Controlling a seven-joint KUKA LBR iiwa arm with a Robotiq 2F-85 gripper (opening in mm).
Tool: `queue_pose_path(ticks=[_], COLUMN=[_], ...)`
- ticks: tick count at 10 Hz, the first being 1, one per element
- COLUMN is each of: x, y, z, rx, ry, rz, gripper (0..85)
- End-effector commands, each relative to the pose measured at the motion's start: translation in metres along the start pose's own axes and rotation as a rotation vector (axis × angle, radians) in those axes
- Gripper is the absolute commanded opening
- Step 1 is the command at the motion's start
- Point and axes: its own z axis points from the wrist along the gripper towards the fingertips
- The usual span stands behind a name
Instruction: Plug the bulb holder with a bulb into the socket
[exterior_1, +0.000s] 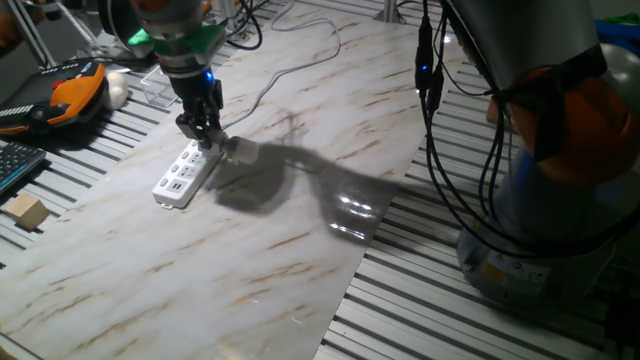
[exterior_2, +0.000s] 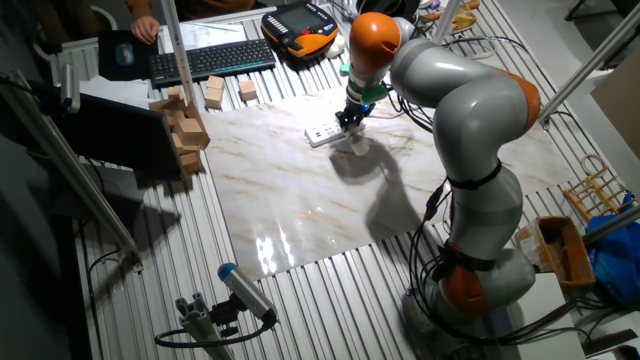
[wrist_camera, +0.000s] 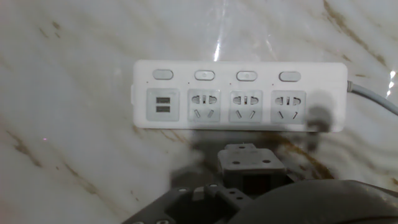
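On the marble board, found the gripper (exterior_1: 207, 140) low over the far end of the power strip (exterior_1: 180, 175), which lay flat with its outlets facing up. Noted a small pale rounded piece, judged to be the bulb holder (exterior_1: 240, 150), at the fingertips and close to that far end. Established that the jaws were closed on it; recorded the grip as holding.

Risks judged from this position:
- Could miss the outlet slots if the pins came down off-line or twisted, as three like outlets sat close in a row.
- Could push the loose, unsecured strip along the smooth board under an angled press.
- Could tilt or drop the holder if gripped off-centre.
- Could crush the bulb if pressed on its rounded end.

Limits of the inspection:
- Could not separate the bulb from the holder at this distance, nor see the pins or the red spot.
- Saw only part of the holder from the hand camera, plus the strip's face, dark gripper parts along the near edge and a shadow at the right end.
- Lost the strip's cord (exterior_1: 290, 70) towards the far clutter.
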Motion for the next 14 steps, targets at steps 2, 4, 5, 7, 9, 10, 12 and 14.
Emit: queue_pose_path(ticks=[2, 4, 5, 7, 9, 10, 12, 14], x=[0.000, 0.000, -0.006, -0.021, -0.028, -0.029, -0.039, -0.047], y=[0.000, 0.000, 0.000, -0.003, -0.006, -0.006, -0.005, -0.010], z=[0.000, 0.000, -0.002, -0.007, -0.005, -0.004, -0.007, -0.004], rx=[-0.009, -0.013, -0.010, -0.003, 0.015, 0.037, 0.040, 0.054], ry=[0.003, 0.009, 0.011, 0.013, 0.006, 0.006, 0.007, -0.004], rz=[0.006, 0.009, 0.017, 0.016, 0.007, 0.008, 0.016, 0.017], gripper=[0.0, 0.0, 0.0, 0.0, 0.0, 0.0, 0.0, 0.0])
